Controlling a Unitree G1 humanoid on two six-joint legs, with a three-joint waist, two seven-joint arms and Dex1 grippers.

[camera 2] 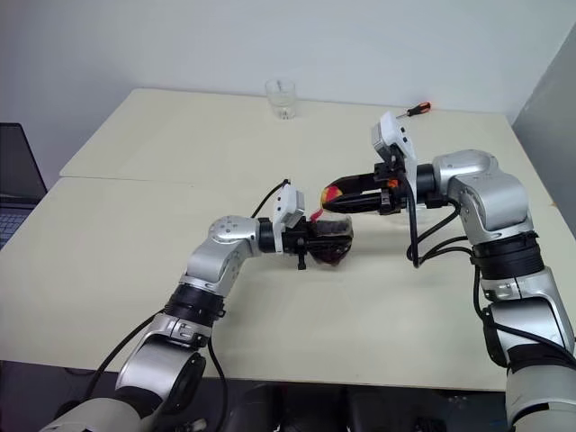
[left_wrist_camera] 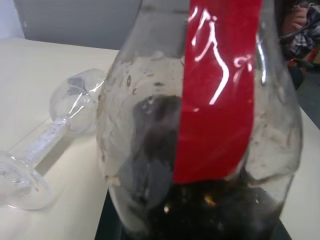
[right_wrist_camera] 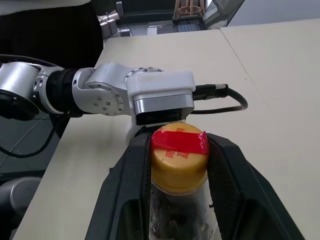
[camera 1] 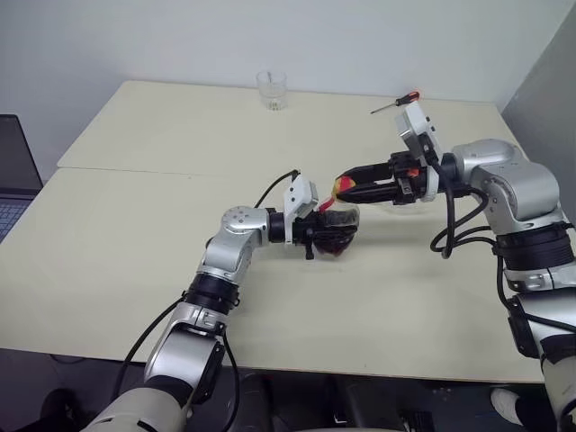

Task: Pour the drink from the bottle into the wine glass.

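My left gripper (camera 1: 322, 239) is shut on the round body of the bottle (camera 1: 337, 234) above the middle of the table. The dark drink (left_wrist_camera: 210, 215) sits low in the bottle's belly, under a red label (left_wrist_camera: 215, 100). The bottle leans with its neck rising toward my right gripper (right_wrist_camera: 179, 145), whose black fingers (right_wrist_camera: 131, 170) press on both sides of the yellow-and-red cap (right_wrist_camera: 179, 152). The wine glass (left_wrist_camera: 75, 102) lies on its side on the table beyond the bottle, empty.
A short clear tumbler (camera 1: 272, 90) stands at the table's far edge. A red-handled screwdriver (camera 1: 396, 102) lies at the far right. A laptop (camera 1: 13, 171) sits off the table's left side. A grey wall (camera 1: 549, 81) closes the right.
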